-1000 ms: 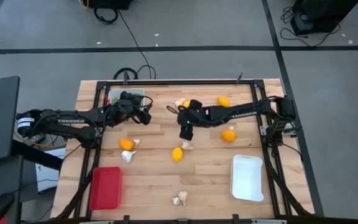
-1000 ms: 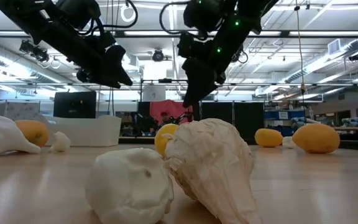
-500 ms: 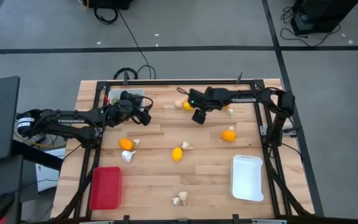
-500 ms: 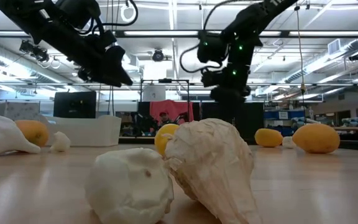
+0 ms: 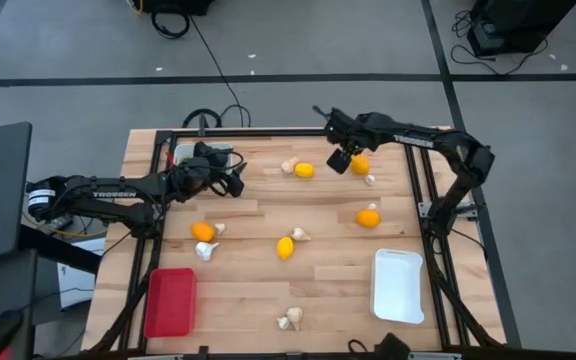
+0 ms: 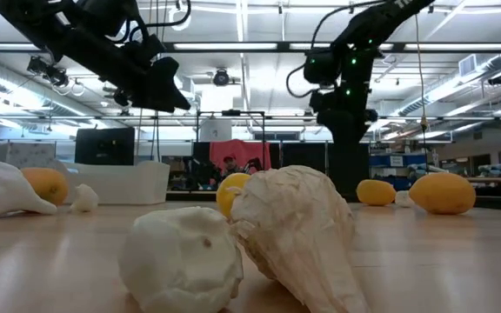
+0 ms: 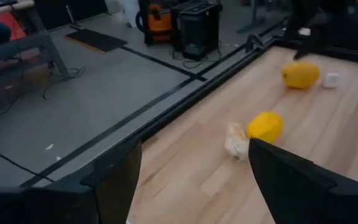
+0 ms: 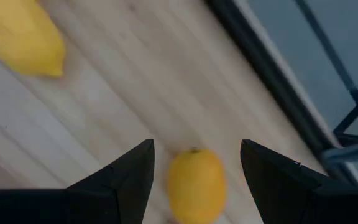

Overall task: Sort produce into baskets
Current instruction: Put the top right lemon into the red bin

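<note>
right wrist view: right gripper (image 8: 194, 163) part open over a lemon (image 8: 196, 185) at the table's far edge | looks light, firm, slick, so pinch its 2 long sides | left gripper (image 5: 236, 180) open too, empty, by the far-left white tray (image 5: 190, 153)

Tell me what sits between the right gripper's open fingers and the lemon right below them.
Nothing. The right wrist view shows the right gripper open with the yellow lemon framed between its fingers, wooden table around it. The high view shows it over that fruit near the far edge.
</note>
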